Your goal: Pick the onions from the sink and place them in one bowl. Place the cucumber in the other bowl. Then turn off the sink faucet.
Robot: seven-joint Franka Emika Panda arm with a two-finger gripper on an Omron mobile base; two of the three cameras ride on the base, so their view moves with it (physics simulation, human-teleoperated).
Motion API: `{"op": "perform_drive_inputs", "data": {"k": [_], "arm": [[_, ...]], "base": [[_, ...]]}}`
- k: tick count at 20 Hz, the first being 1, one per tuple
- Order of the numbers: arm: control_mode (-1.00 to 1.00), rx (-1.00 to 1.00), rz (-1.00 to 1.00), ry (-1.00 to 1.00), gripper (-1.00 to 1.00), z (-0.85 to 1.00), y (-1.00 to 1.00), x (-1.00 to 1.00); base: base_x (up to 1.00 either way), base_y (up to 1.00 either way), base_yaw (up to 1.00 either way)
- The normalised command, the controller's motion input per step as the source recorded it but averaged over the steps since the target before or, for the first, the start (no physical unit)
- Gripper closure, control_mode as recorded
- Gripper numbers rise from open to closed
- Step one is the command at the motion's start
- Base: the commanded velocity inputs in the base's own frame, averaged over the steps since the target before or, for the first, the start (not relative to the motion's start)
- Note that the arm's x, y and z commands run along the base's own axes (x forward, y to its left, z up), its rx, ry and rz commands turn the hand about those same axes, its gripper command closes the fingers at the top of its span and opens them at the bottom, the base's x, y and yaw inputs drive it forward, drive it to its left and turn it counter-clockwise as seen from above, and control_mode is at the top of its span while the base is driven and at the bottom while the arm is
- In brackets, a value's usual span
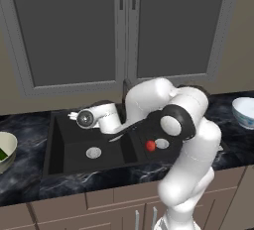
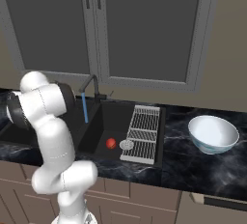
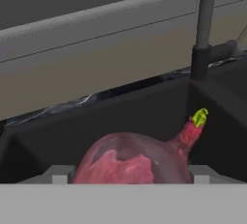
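I have the gripper [image 3: 126, 172] raised over the left basin of the sink [image 1: 64, 152], jaws held wide by the dull pinkish-red onion [image 3: 137, 160] sitting right between the fingertips [image 3: 59, 175], its stalk with a green tip pointing up and away to one side. The pads touch it; I judge it gripped, not just straddled.

To do this well, I'd keep the grip steady and square on the bulb's widest part, not the stalk, so the round body doesn't squirt out. Then I'd carry it on, clear of the basin wall behind it and the faucet [image 3: 205, 30] beyond and to the side.

The bright red-orange onion [image 1: 150, 145] lies in the other basin, beside its drain [image 1: 162, 143]. The white-bluish bowl [image 2: 212, 134] waits on the counter [image 2: 178, 165] far off past the drying rack [image 2: 143, 133]. The cream bowl [image 1: 5, 147] is on the opposite side with something green in it. Water [image 2: 85, 107] is running.
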Motion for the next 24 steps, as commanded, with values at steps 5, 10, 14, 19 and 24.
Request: {"op": "perform_drive_inputs", "data": {"k": [5,10,14,19,24], "arm": [[-1.0,0.04,0.0,0.05,1.0,0.85,-0.11,-0.73],[-1.0,0.04,0.0,0.0,1.0,0.14,-0.51,-0.98],[-1.0,0.0,0.0,0.1,1.0,0.04,-0.51,-0.74],[-1.0,0.06,-0.05,0.33,1.0,0.45,-0.54,-0.11],[-1.0,0.06,-0.15,0.25,1.0,0.65,-0.5,0.0]], "base": [[0.0,0.0,0.0],[0.0,0.0,0.0],[0.0,0.0,0.0],[0.0,0.0,0.0],[0.0,0.0,0.0]]}}
